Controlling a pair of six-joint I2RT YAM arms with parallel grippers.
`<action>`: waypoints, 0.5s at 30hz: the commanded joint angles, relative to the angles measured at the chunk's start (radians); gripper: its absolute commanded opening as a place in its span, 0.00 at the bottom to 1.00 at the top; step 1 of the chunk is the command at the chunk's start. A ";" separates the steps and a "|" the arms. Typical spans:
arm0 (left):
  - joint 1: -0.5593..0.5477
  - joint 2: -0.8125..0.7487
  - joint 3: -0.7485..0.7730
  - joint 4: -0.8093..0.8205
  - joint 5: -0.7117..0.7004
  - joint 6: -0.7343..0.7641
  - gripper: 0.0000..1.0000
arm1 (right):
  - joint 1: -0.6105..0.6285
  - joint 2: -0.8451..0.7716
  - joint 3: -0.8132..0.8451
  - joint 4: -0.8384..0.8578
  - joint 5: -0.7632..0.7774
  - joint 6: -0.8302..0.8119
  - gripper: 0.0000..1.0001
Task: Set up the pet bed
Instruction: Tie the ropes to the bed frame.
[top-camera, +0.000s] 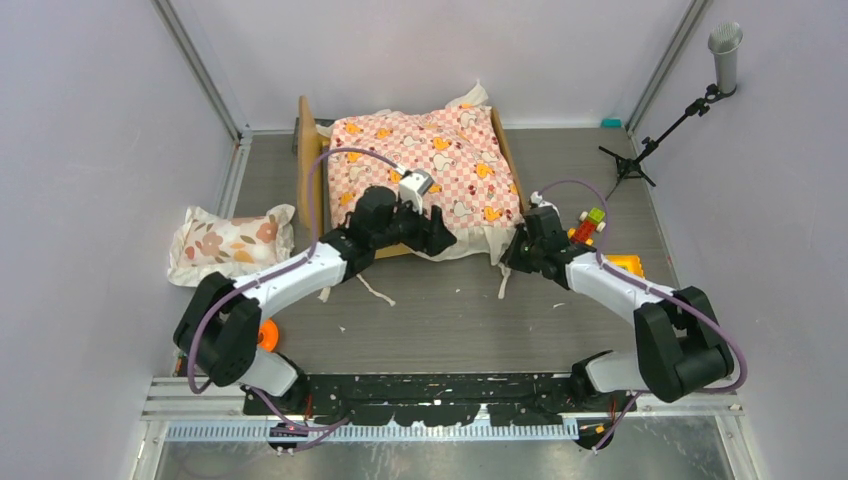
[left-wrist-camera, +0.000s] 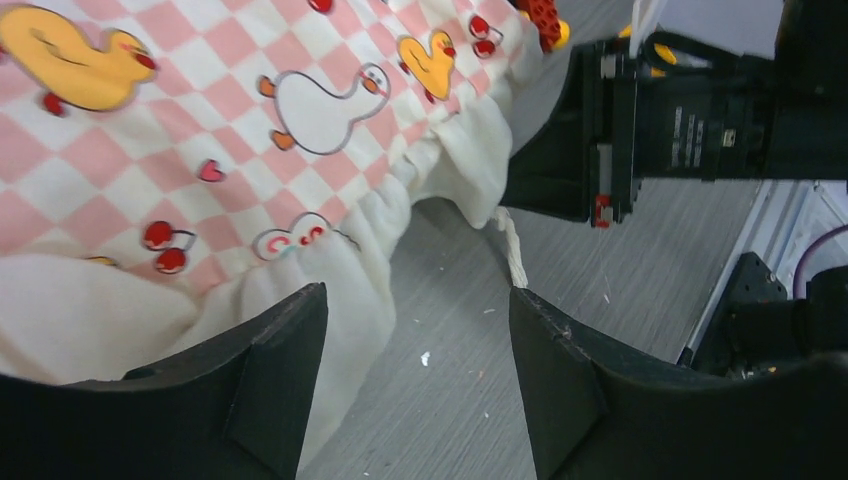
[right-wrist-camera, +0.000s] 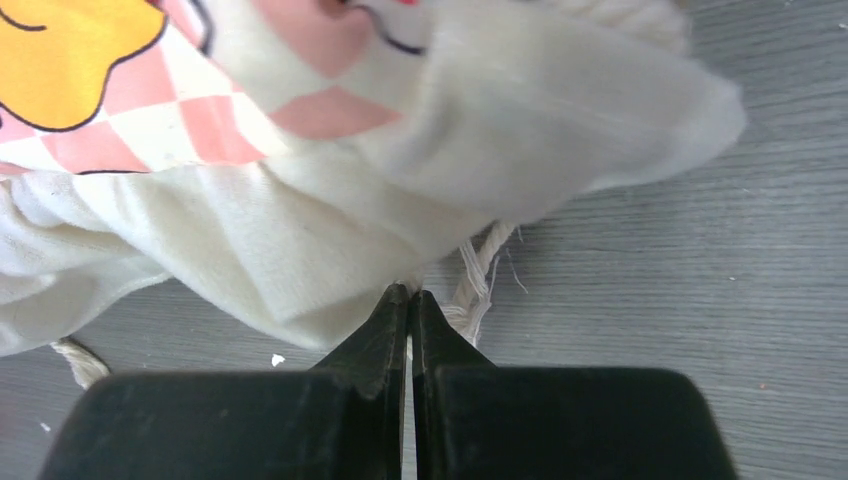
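Note:
The pet bed (top-camera: 307, 135) stands at the back middle, its tan headboard at the left, covered by the pink-checkered duck sheet (top-camera: 425, 160). My left gripper (top-camera: 445, 240) hovers at the sheet's front edge. In its wrist view it (left-wrist-camera: 418, 330) is open, with the white ruffle (left-wrist-camera: 350, 290) against its left finger and bare table between the jaws. My right gripper (top-camera: 512, 258) is at the sheet's front right corner. In the right wrist view it (right-wrist-camera: 411, 297) is shut, its tips pinching the sheet's (right-wrist-camera: 300, 230) white ruffle.
A floral pillow (top-camera: 232, 243) lies on the table left of the bed. Small coloured toys (top-camera: 590, 225) and a yellow-orange object (top-camera: 625, 265) sit by the right arm. White cords (top-camera: 375, 288) trail in front of the bed. A tripod stand (top-camera: 660, 135) stands back right.

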 joint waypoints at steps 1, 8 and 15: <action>-0.052 0.050 -0.019 0.128 0.014 0.002 0.67 | -0.042 -0.059 -0.024 0.039 -0.094 0.027 0.01; -0.094 0.140 0.017 0.115 0.046 0.005 0.54 | -0.067 -0.026 -0.026 0.062 -0.150 0.017 0.04; -0.120 0.127 0.010 0.095 -0.001 0.044 0.55 | -0.066 0.023 0.028 0.024 -0.208 -0.010 0.31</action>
